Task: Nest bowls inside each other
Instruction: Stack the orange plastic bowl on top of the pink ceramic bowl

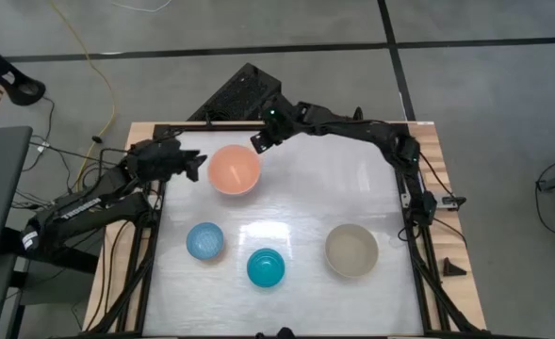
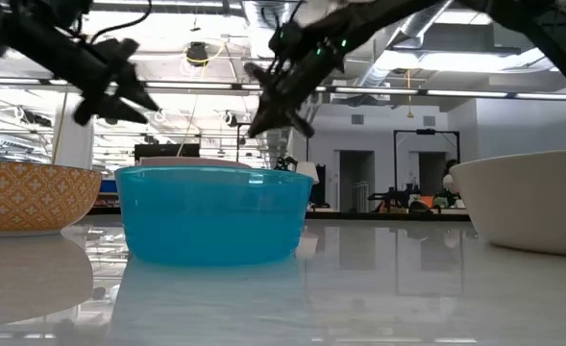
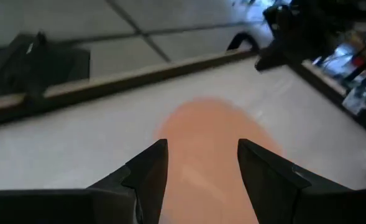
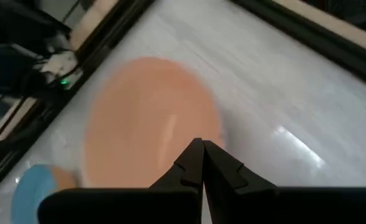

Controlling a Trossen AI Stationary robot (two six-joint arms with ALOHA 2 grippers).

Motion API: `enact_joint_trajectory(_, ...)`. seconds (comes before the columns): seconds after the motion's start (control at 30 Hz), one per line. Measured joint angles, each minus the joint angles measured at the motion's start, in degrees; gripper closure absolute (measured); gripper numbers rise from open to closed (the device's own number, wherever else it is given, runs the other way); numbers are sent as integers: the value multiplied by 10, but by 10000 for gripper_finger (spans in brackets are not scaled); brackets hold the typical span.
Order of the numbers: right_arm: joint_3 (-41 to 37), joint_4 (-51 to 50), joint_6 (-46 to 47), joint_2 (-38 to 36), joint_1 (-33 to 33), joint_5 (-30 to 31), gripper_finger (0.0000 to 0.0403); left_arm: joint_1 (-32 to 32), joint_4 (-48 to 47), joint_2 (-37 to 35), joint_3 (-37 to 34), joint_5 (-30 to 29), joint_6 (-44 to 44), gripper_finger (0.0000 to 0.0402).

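Peach-orange round plastic bowl [image 1: 234,169] sits between my grippers: left gripper [image 1: 198,165] fingers spread, right gripper [image 1: 256,141] fingers closed, empty; I'd centre the left over its rim before gripping.

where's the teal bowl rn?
High view: teal bowl sits near the table's front edge, centre, between the light blue bowl on its left and the grey-beige bowl on its right.

In the low view the teal bowl [image 2: 214,213] hides all but a thin rim strip of the peach bowl [image 2: 196,164] behind it. The light blue bowl [image 2: 33,197] is cut off at the left edge, the grey-beige bowl [image 2: 528,200] at the right edge. Both wrist views are blurred: the peach bowl shows only as a soft orange patch, its rim indistinct. The cream-white bowl is the grey-beige one.
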Motion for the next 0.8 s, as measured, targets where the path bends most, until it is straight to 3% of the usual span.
enact_joint_trajectory(0.13, 0, -46, -22, -38, 18, 3, 370, 25, 110, 91, -6, 18, 10, 219)
enact_joint_trajectory(0.27, 0, -94, -31, -77, 44, 56, 366, 57, 197, 198, -6, 67, 32, 219)
enact_joint_trajectory(0.47, 0, -153, -38, -109, 83, 137, 366, 76, 287, 303, 8, 16, 41, 219)
enact_joint_trajectory(0.8, -1, -175, -25, -113, 118, 163, 365, 72, 296, 401, 38, 17, 91, 219)
